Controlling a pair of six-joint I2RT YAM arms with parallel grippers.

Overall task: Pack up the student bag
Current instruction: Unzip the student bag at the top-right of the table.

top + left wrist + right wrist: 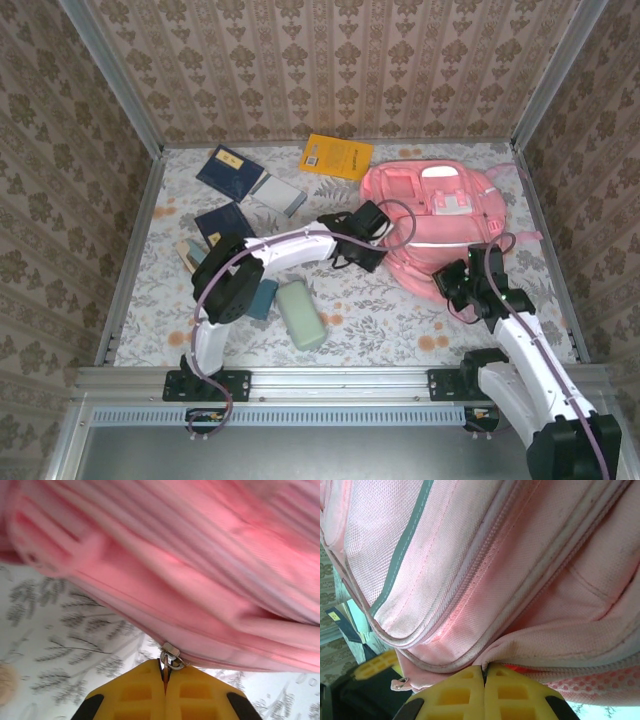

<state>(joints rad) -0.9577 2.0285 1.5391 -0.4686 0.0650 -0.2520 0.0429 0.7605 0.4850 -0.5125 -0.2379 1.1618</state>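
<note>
1. Pink fabric marks the student bag (440,215), which lies flat on the table (400,320) toward the far right. The supplies lie outside it: a yellow book (335,157) just beyond its far-left corner, dark blue books (228,170) at the far left, and a green case (301,314) on the near side beside the left arm.
2. The left gripper (165,676) is clamped on the metal zipper pull (170,656) at the bag's left edge, its jaws meeting with the tab pinched between them. The likely reason is that the compartment must be unzipped before anything can go in.
3. The right gripper (484,674) is also closed, its jaws pressed together on a fold of fabric at the bag's near seam, just beside a zipper track. This reads as an anchoring hold, so that the soft bag neither slides nor bunches when the pull is drawn.
4. The left arm rises from its base, bends at the elbow over the table's left half, then stretches low and rightward to the bag's left side.
5. The right arm leans a short way forward from its base, with the wrist tipped down onto the bag's near edge.
6. Packing proper seems not yet begun, since opening the bag looks like the step in hand.
</note>
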